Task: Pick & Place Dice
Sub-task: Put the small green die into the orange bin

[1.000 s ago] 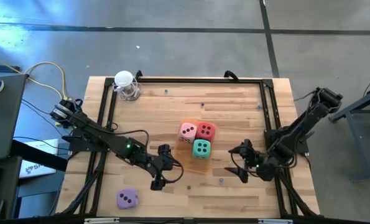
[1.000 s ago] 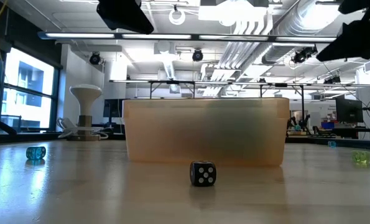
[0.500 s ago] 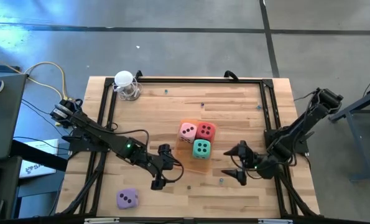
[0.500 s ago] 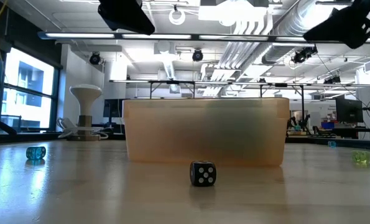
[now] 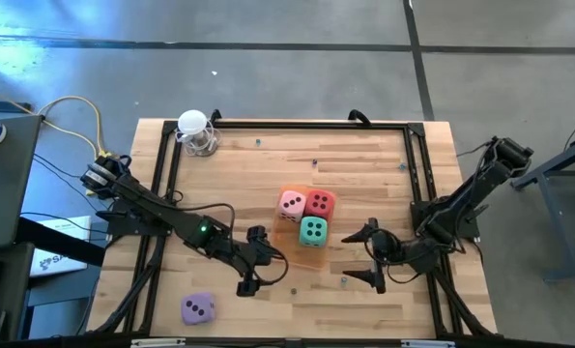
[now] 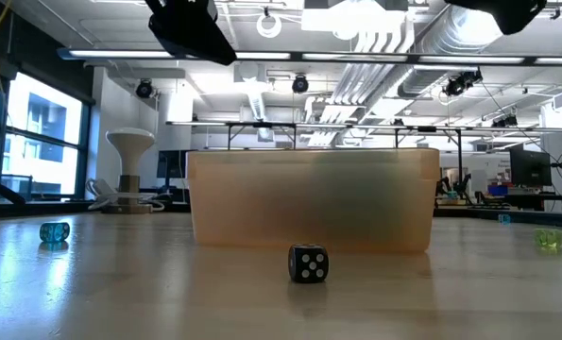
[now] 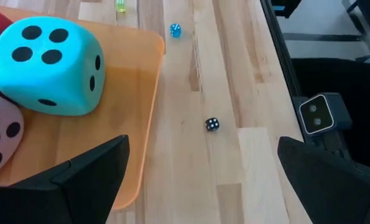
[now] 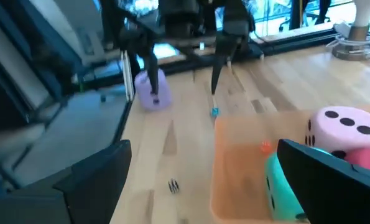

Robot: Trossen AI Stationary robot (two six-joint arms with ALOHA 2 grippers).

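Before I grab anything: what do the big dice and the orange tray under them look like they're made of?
The teal die looks like soft matte foam or rubber: rounded edges, no glare, flat dark pips. The pink die, red die and purple die look alike. The orange tray looks like thin translucent plastic: wood grain shows through its smooth, slightly glossy surface.

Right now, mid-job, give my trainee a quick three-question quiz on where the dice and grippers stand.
1. True or false: the purple die lies on the orange tray.
2. How many big dice sit on that tray?
3. Which gripper is nearer the purple die? A) left gripper B) right gripper

Key:
1. False: it lies on the bare table, near the front left corner.
2. Three: the pink die, the red die and the teal die.
3. A. Both grippers are open and hold nothing.
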